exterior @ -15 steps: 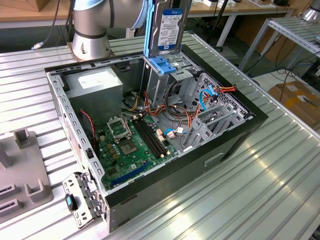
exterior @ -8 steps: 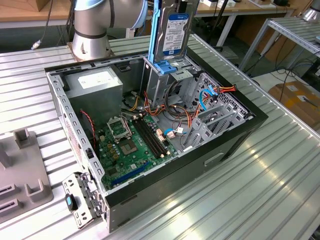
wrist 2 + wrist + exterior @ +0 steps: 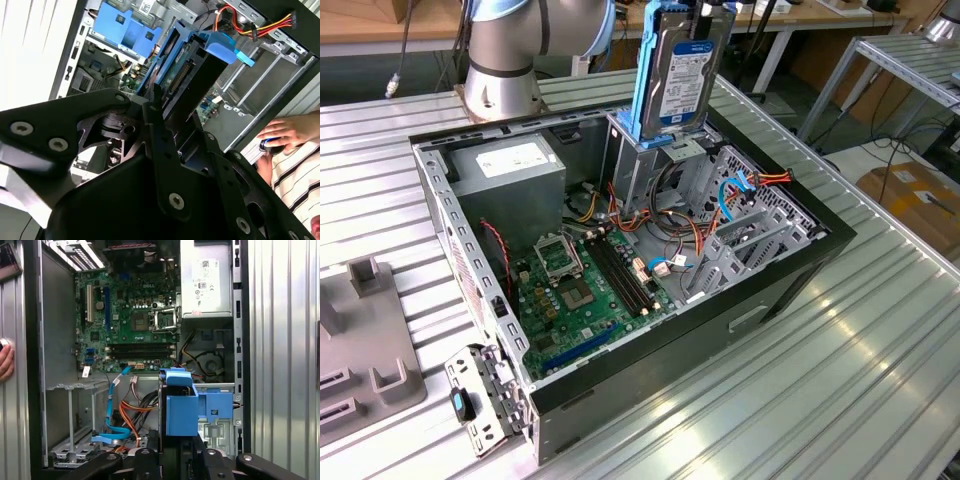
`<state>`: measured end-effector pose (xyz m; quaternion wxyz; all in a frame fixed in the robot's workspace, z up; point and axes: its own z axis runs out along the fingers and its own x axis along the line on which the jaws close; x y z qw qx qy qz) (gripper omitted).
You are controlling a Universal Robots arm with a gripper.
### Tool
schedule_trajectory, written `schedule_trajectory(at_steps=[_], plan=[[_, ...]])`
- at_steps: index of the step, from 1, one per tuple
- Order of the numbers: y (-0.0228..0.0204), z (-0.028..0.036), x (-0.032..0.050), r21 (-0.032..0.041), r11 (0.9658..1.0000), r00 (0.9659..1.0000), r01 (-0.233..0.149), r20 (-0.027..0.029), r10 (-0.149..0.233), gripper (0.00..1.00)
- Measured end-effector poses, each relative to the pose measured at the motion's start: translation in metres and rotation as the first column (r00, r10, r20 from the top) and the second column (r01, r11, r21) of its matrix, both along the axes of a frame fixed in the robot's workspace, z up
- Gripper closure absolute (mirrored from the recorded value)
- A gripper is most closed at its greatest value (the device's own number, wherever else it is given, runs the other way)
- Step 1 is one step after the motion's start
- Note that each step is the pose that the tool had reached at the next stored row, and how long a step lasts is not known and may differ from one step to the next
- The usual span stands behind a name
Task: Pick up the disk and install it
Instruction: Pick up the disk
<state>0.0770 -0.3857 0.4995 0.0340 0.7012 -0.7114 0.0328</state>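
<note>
Gripper (image 3: pixel 176 119): clamped from both sides on the disk (image 3: pixel 686 68) in its blue carrier (image 3: pixel 642 85). Holds it upright over the drive cage (image 3: pixel 638 165) of the open computer case (image 3: pixel 790 262), lower end at or just above the cage top; cannot tell whether touching. Could jam or scrape on the cage walls if lowered tilted or off line; could also pinch the orange cables (image 3: pixel 758 178) nearby. Further out, risks meeting a person's hand (image 3: pixel 284 131) beside the case. From the exterior view: the white label face. From the second wrist view: the grip and the hand.
</note>
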Motion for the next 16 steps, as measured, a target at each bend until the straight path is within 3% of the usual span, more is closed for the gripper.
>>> schedule_trajectory(at_steps=[4,9,16], plan=[[-0.0121,0.0000,-0.0001,0.0029,1.0000,1.0000,0.000,0.0000,0.000,0.65],[-0.0236,0.0000,0.0000,0.0035,1.0000,1.0000,0.000,0.0000,0.000,0.65],[-0.0464,0.0000,0.0000,0.0045,1.0000,1.0000,0.000,0.0000,0.000,0.65]])
